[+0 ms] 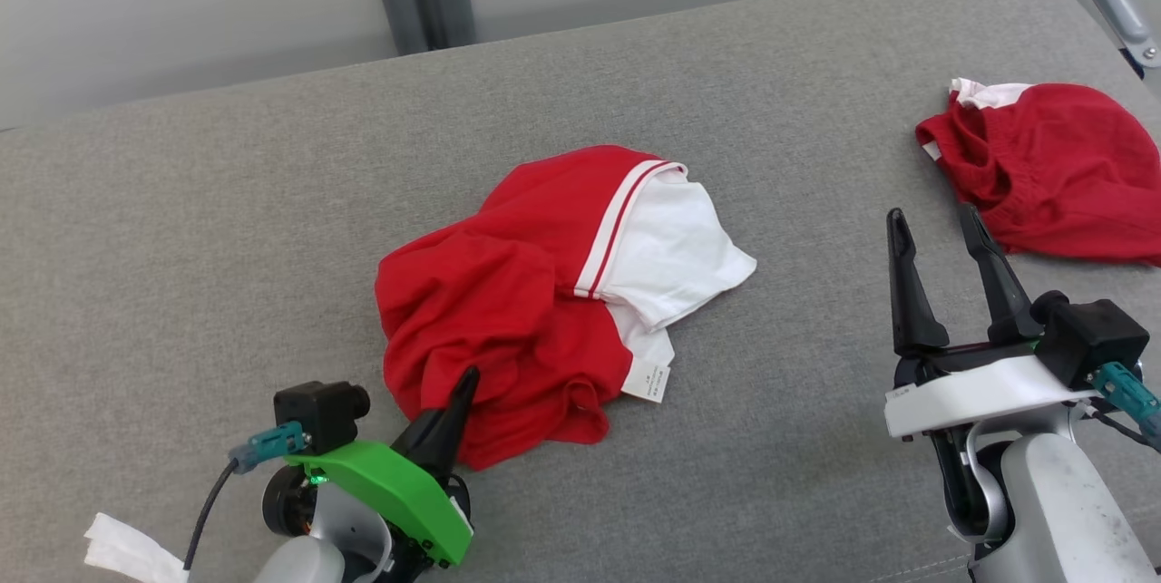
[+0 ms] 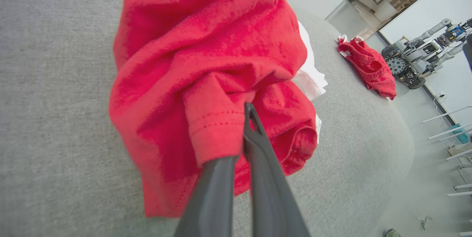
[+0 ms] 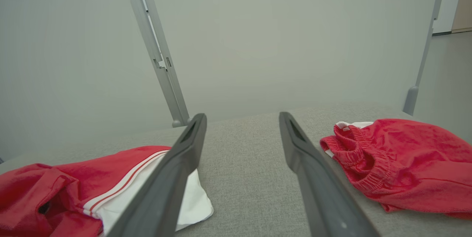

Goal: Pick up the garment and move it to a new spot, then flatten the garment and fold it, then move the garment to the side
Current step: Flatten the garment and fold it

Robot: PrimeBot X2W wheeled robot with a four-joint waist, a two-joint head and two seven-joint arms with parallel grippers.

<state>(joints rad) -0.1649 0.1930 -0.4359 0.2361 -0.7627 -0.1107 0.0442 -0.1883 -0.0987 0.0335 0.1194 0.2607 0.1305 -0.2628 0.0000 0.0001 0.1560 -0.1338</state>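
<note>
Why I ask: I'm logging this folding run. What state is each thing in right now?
garment: crumpled, unfolded, on the cushion, one red edge pinched.
left gripper: shut on the garment.
right gripper: open, empty, clear of both garments.
second garment: bunched, lying apart at the right, nothing touching it.

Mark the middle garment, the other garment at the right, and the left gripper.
middle garment [image 1: 490, 311], head view, on its red crumpled body.
right garment [image 1: 1061, 166], head view, on its red middle.
left gripper [image 1: 464, 382], head view, at its fingertips, shut on the middle garment's near edge.
</note>
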